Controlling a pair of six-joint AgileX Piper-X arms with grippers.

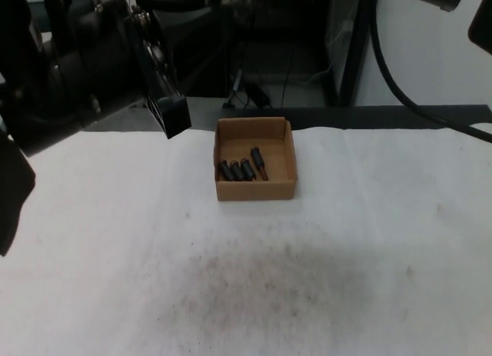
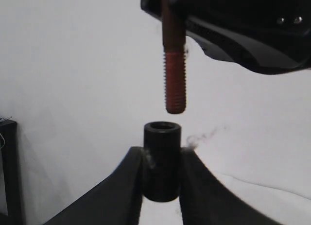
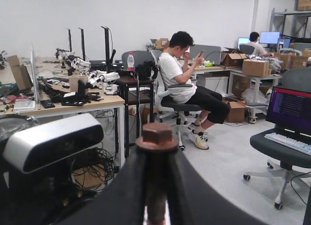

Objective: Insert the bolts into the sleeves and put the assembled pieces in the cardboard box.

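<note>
My left gripper [image 2: 162,162] is shut on a black sleeve [image 2: 162,137], held upright with its open end facing a rusty red bolt [image 2: 174,74]. The bolt's threaded tip hangs in line with the sleeve's hole, a small gap away. My right gripper [image 3: 156,159] is shut on that bolt, whose head [image 3: 157,133] shows between its fingers. The cardboard box [image 1: 231,191] stands mid-bench with several dark assembled pieces [image 1: 242,169] lying inside. An arm [image 1: 165,102] hangs over the bench's back left, away from the box.
A white cloth [image 1: 384,241] covers the bench, with a dark smudged patch [image 1: 261,287] in front of the box. Dark arm parts [image 1: 46,71] crowd the back left. The other arm's grey wrist camera [image 3: 53,142] sits close to my right gripper.
</note>
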